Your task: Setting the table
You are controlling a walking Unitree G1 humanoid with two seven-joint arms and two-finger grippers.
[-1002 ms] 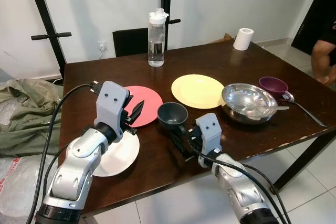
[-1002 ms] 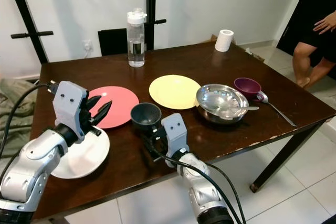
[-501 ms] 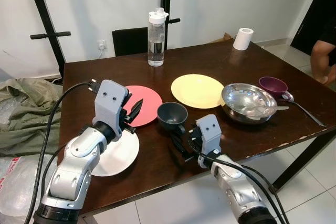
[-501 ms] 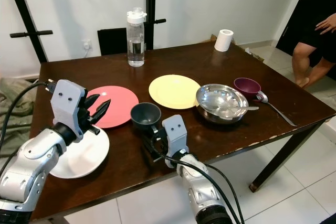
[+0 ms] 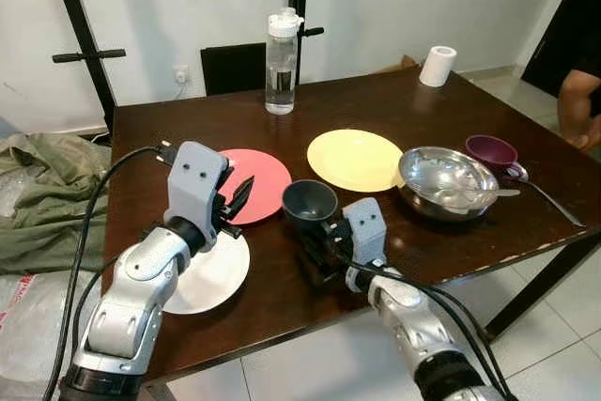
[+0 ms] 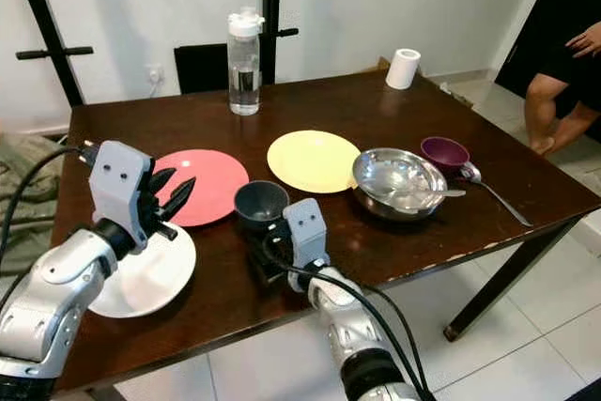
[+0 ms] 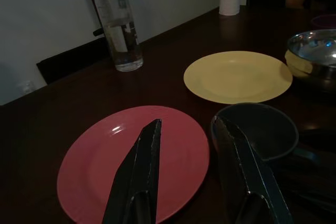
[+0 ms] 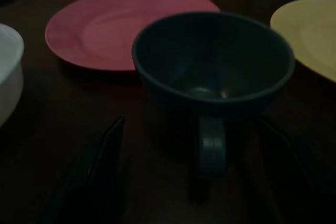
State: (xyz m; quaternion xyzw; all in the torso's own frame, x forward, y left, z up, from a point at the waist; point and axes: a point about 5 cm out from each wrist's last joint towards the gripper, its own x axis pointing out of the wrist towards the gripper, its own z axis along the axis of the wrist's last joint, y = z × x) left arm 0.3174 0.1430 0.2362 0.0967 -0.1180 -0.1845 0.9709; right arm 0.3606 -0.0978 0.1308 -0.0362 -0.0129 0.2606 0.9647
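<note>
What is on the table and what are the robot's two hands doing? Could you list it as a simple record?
Table: dark wood
Plates: red plate, yellow plate, white plate
Cups: dark cup, purple cup
Other items: metal bowl, water bottle, paper roll
Left hand: open, above the red plate's near edge
Right hand: open, fingers either side of the dark cup's handle, not closed on it

My head views are bright and sharp, lit evenly from above; the steel bowl (image 5: 445,181) throws glare and the surface (image 5: 376,96) beyond it has a soft sheen. Both wrist views are dim, and the right one is near black around the cup (image 8: 212,80), its fingers (image 8: 102,174) blurred.
</note>
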